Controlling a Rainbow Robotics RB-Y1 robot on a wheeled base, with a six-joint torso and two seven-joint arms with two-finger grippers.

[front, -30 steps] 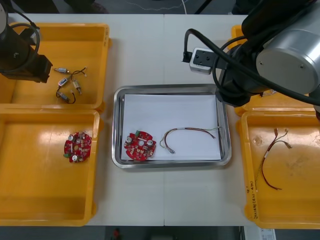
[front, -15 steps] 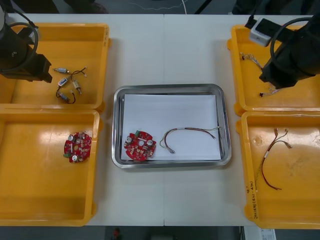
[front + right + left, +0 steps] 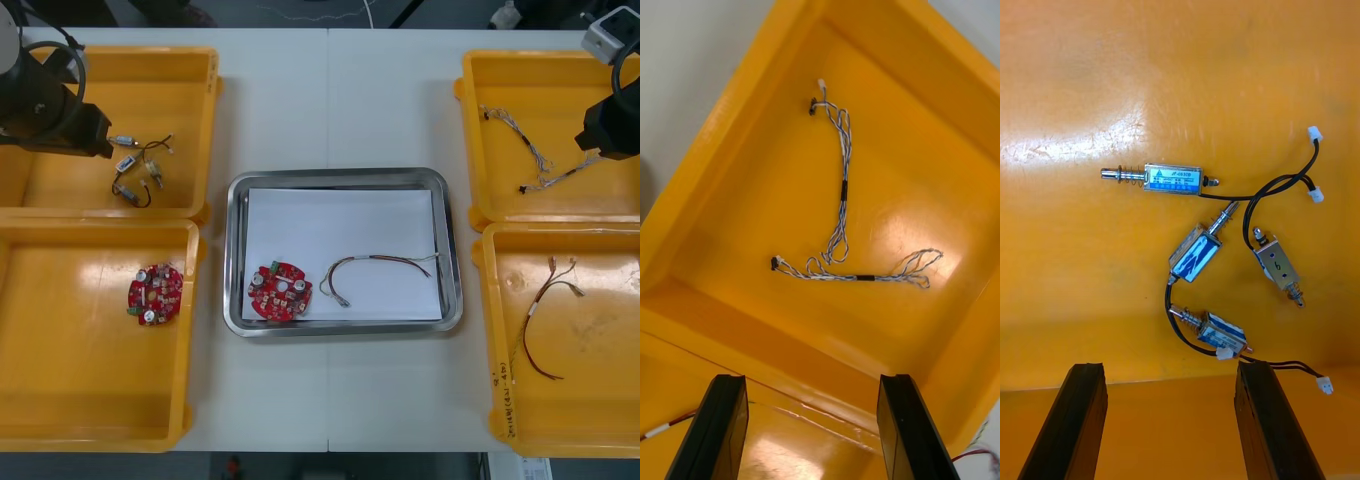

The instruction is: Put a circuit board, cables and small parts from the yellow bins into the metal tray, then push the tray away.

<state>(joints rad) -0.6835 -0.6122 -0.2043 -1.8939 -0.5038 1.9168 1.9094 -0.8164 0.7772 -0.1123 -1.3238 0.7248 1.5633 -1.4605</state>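
Observation:
The metal tray [image 3: 340, 178], white inside, holds a round red circuit board [image 3: 280, 292] and a red and yellow cable [image 3: 380, 266]. My left arm [image 3: 50, 110] hovers over the far left yellow bin [image 3: 190, 75]. In the left wrist view my left gripper [image 3: 1169, 371] is open above several small metal parts [image 3: 1196, 253] with black leads. My right arm [image 3: 610, 125] hangs over the far right bin [image 3: 470, 90]. There my right gripper [image 3: 809, 382] is open, with the twisted blue and white cables [image 3: 841, 191] lying beyond its fingertips.
Another circuit board [image 3: 155, 294] lies in the near left bin [image 3: 100, 430]. A red and yellow cable [image 3: 545, 310] lies in the near right bin [image 3: 560, 435]. Bare table runs before and behind the tray.
My right arm has swung from over the tray's far right corner out to the far right bin. The left arm has barely shifted.

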